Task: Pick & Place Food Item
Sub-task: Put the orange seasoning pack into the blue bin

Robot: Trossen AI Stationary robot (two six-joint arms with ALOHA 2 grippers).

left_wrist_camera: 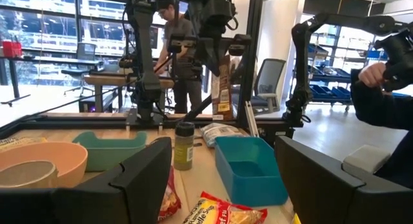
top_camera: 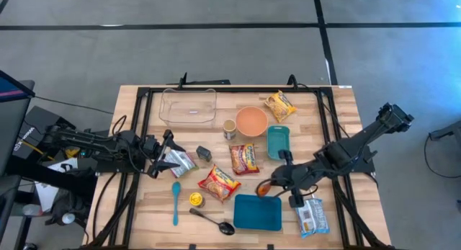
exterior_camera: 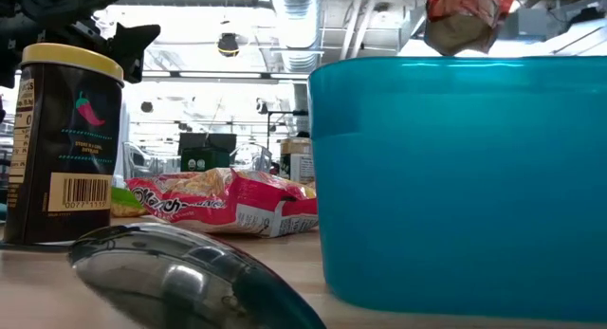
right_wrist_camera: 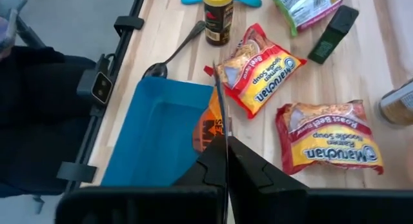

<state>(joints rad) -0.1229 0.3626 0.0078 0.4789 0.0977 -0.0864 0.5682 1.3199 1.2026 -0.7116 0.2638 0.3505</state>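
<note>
**Right hand holding packet at container edge**

The right hand (top_camera: 268,185) is gripping an orange snack packet (right_wrist_camera: 209,126) with fingers fully closed – hanging it just above the blue container (top_camera: 258,212), at its rim. The left hand (top_camera: 160,158) is waiting wide-spread beside a silver pouch (top_camera: 180,161) near the counter (top_camera: 338,120) edge.

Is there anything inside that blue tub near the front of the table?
The blue tub looks empty; its bare floor shows from above. The right hand holds an orange packet over its rim, hiding a corner there.
</note>
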